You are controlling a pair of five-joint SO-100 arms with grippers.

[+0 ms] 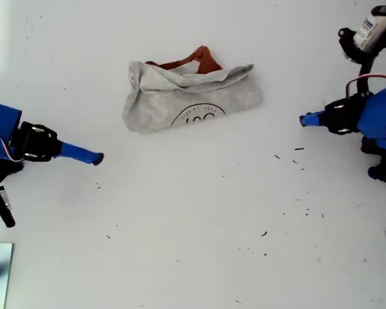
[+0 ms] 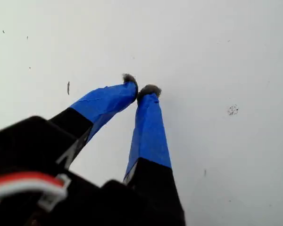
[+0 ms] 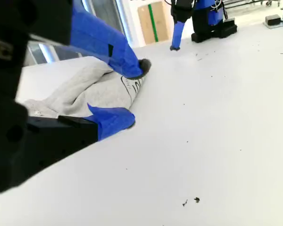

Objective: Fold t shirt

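The shirt [image 1: 193,96] lies on the white counter [image 1: 193,212], in the upper middle of the exterior view. It sits between my two arms but touches neither one.

My second hand [image 1: 98,158] is at the exterior view's left, near the shirt and a bit below it in that view. In the second wrist view this hand [image 3: 137,94] is partly open, with nothing in it. The shirt [image 3: 85,92] lies just past its blue fingers [image 3: 111,120].

My first hand [image 1: 303,120] is at the exterior view's right, farther from the shirt. In the first wrist view this hand [image 2: 142,89] is closed. Its two blue tips almost touch and they hold nothing. Only bare counter [image 2: 236,56] shows under it.

The shirt is light grey and bunched into a short, wide lump with many folds. A rust-orange bit [image 1: 196,61] peeks out on the side toward the top of the exterior view. Part of a dark round logo [image 1: 196,116] shows at the opposite edge.

The counter is white with small dark specks [image 1: 299,149], mostly toward the exterior view's right. Behind the counter, the second wrist view shows a brown board with a green stripe [image 3: 153,21].
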